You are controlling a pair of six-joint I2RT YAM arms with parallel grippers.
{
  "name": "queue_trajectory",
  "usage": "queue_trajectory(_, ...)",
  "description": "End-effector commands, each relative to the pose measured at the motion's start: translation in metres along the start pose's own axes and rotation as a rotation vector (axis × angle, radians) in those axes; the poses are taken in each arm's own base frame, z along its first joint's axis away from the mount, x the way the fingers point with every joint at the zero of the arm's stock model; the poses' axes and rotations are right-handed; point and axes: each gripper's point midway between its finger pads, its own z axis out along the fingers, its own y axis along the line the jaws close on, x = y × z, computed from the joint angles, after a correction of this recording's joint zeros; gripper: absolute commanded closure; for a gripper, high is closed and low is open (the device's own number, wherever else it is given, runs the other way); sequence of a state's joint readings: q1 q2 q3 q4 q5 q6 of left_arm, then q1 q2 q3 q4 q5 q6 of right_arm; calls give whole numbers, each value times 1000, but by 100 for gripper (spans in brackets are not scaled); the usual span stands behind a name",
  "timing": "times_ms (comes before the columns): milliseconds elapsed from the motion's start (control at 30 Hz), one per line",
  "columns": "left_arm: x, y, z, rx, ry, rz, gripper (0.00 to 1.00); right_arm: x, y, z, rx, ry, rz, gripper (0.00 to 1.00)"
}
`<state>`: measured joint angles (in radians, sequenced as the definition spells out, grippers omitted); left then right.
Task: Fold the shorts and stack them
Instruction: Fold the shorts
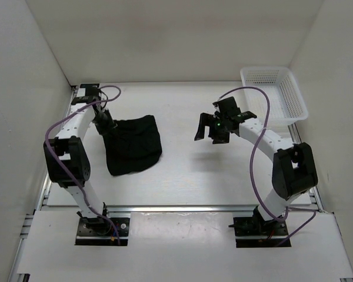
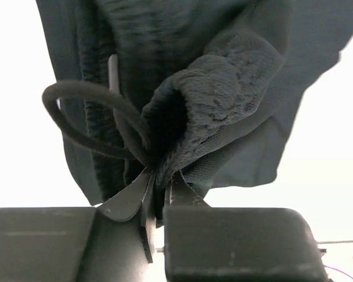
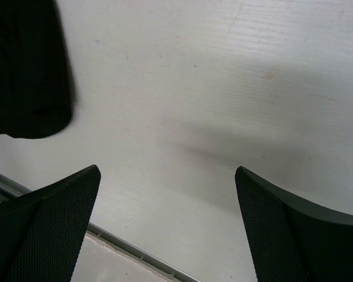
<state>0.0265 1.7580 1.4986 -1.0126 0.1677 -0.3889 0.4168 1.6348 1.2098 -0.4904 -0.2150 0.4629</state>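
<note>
The black shorts [image 1: 132,147] lie bunched on the left part of the table. My left gripper [image 1: 109,125] is shut on their gathered waistband at the upper left corner. In the left wrist view the jaws pinch the thick fabric [image 2: 217,106] and a drawstring loop [image 2: 76,117] hangs out to the left. My right gripper [image 1: 210,128] hovers open and empty above the middle of the table, to the right of the shorts. In the right wrist view its wide-spread fingers [image 3: 47,223] frame bare table, with an edge of the shorts [image 3: 23,70] at the upper left.
A white mesh basket [image 1: 276,94] stands at the back right corner. White walls close in the table on the left, back and right. A metal rail [image 1: 182,207] runs along the table's front edge.
</note>
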Motion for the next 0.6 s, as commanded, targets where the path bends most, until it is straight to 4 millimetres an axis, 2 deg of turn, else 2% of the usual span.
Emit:
queue_trajectory(0, 18, 24, 34, -56, 84, -43, 87, -8, 18, 5, -51, 6, -41, 0)
queue_trajectory(67, 23, 35, 41, -93, 104, -68, 86, -6, 30, 11, -78, 25, -71, 0)
queue_trajectory(100, 21, 34, 42, -90, 96, -67, 86, -9, 38, 17, -94, 34, -80, 0)
queue_trajectory(167, 21, 39, 41, -117, 84, -77, 87, -4, 60, 25, -139, 69, -112, 0)
queue_trajectory(200, 20, 37, 37, -112, 71, -85, 87, -11, 73, 33, -159, 73, -128, 0)
queue_trajectory(267, 25, 42, 36, -119, 79, -107, 87, -4, 98, 47, -189, 107, -172, 0)
queue_trajectory(300, 27, 43, 34, -119, 78, -107, 82, -1, 115, 60, -210, 130, -198, 0)
queue_trajectory(367, 37, 50, 36, -131, 99, -130, 68, 2, 130, 74, -232, 149, -221, 0)
queue_trajectory(400, 39, 51, 39, -132, 102, -131, 60, 5, 142, 89, -248, 170, -225, 0)
queue_trajectory(433, 41, 55, 37, -135, 101, -141, 41, 10, 150, 94, -277, 197, -218, 0)
queue_trajectory(467, 47, 58, 41, -141, 114, -143, 39, 9, 152, 100, -284, 204, -218, 0)
queue_trajectory(500, 50, 62, 42, -138, 127, -158, 30, 19, 153, 114, -277, 232, -223, 0)
queue_trajectory(533, 51, 62, 41, -134, 119, -156, 28, 21, 164, 116, -300, 235, -240, 0)
queue_trajectory(567, 53, 66, 42, -139, 125, -168, 28, 24, 160, 128, -289, 252, -234, 0)
